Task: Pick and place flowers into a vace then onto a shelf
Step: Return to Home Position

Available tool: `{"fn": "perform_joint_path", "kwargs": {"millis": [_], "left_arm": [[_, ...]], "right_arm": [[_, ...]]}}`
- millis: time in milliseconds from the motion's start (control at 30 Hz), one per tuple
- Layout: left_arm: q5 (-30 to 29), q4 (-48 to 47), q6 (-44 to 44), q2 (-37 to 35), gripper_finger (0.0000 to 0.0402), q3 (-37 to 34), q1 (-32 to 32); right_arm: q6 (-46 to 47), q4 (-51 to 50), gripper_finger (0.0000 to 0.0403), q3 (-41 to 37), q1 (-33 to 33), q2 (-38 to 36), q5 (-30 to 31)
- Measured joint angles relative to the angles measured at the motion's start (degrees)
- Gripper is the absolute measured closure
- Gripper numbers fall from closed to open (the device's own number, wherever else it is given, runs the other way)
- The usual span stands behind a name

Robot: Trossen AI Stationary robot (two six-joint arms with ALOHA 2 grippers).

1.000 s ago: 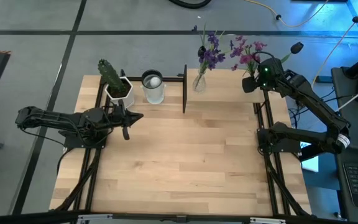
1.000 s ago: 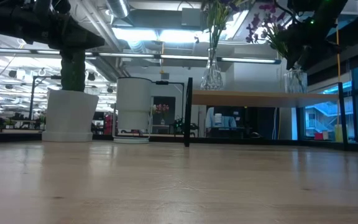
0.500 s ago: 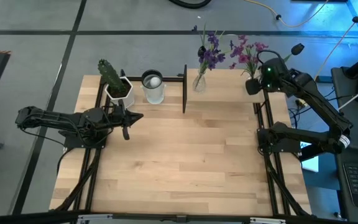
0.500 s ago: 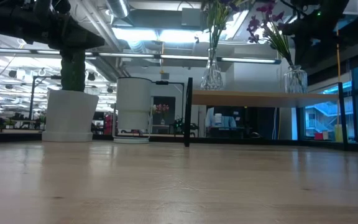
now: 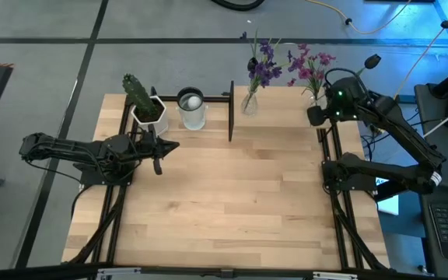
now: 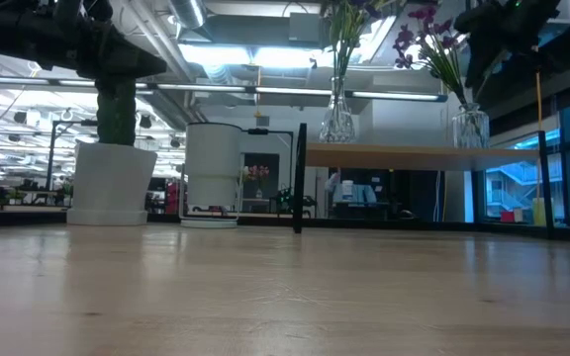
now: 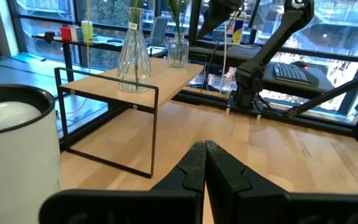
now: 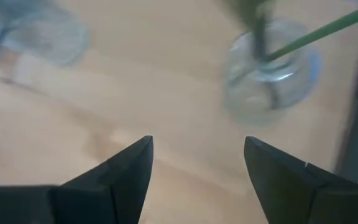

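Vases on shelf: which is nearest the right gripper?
The pink-flower vase, at the shelf's end by the right gripper; the violet-flower vase stands farther off.

The front and middle of the tabletop (image 5: 232, 210) lie bare from side to side, open passage for either arm. Everything in the way crowds the far edge: a cactus (image 5: 142, 105) in a white pot, a white cup (image 5: 192, 110) just beside it, then the shelf (image 5: 282, 118) on thin black posts. On the shelf a conical vase (image 5: 249, 103) and a small vase (image 6: 470, 127) stand near opposite ends. Their violet flowers (image 5: 264, 68) and pink flowers (image 5: 308, 66) spread overhead. Bare board lies between the vases, and there is open space beneath it. The right gripper (image 8: 197, 142), fingers apart, hangs just in front of the small vase. The left gripper (image 7: 205, 155), closed, lies before the cactus.
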Motion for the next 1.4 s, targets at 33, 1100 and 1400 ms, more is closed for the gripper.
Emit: {"fn": "perform_joint_path", "kwargs": {"millis": [33,1100,1400], "left_arm": [[-0.01,0.01,-0.56,0.00,0.0398,0.00,0.01],[-1.09,6.28,-2.47,0.01,0.0398,0.02,0.01],[-2.14,6.08,-0.73,-0.04,0.0398,0.01,0.00]], "right_arm": [[0.88,-0.08,0.0150,0.00,0.96,-0.32,-0.66],[-10.36,89.56,0.0150,-39.43,45.57,-1.86,-15.26],[-7.50,96.49,0.0150,-49.55,44.38,-9.40,-16.07]]}}
